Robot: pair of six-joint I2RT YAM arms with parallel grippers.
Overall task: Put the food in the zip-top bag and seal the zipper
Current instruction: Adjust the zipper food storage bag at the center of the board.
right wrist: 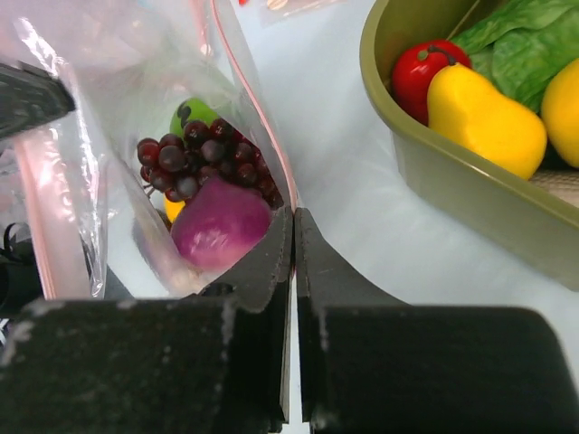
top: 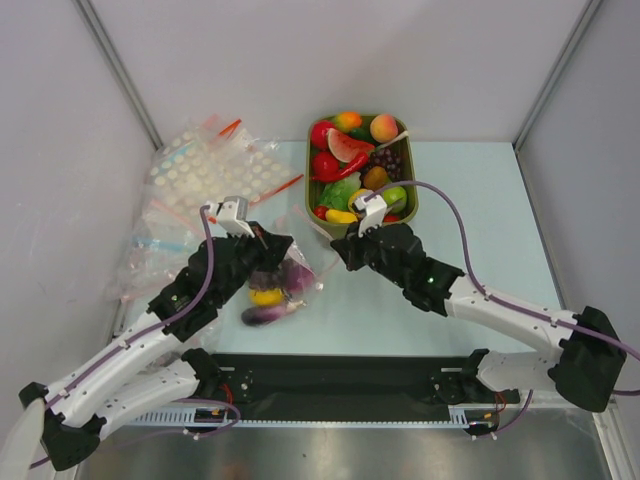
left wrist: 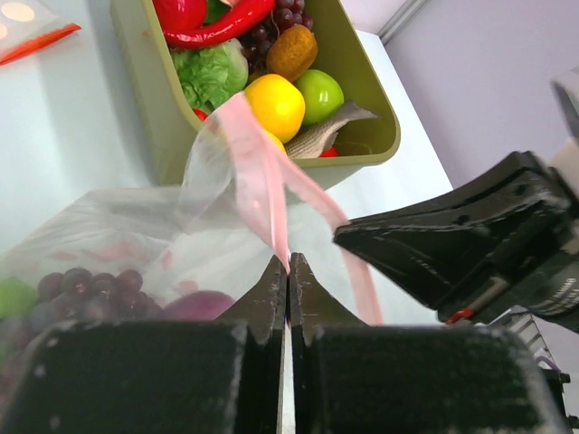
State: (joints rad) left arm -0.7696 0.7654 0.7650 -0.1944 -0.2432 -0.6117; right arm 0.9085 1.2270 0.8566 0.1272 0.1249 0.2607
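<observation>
At the far left of the desk (top: 480, 230) we see a heap of white-dotted bags (top: 215, 165), well apart from the work. Next comes our left tool (left wrist: 288, 269). Its jaws are pressed together on the pale pink zipper (left wrist: 264, 176), which rises from the tips and curls over toward the tub.

The zip-top bag (top: 285, 285) lies on the desk between the two arms, just in front of the tub, with its mouth held up by both tools. Inside it we make out dark grapes (right wrist: 199, 154), a purple piece (right wrist: 222, 224), a green piece (right wrist: 193, 112) beside the grapes, and a yellow piece (top: 266, 296).

To the right, our right tool (right wrist: 292, 221) is likewise closed with no gap. It nips the other side of the bag's mouth, where the pink strip runs down to its tips. Behind that tool stands the olive-green tub (right wrist: 452, 185), holding a yellow pear (right wrist: 484, 113), a red apple (right wrist: 421, 68), lettuce (right wrist: 525, 36) and more.
</observation>
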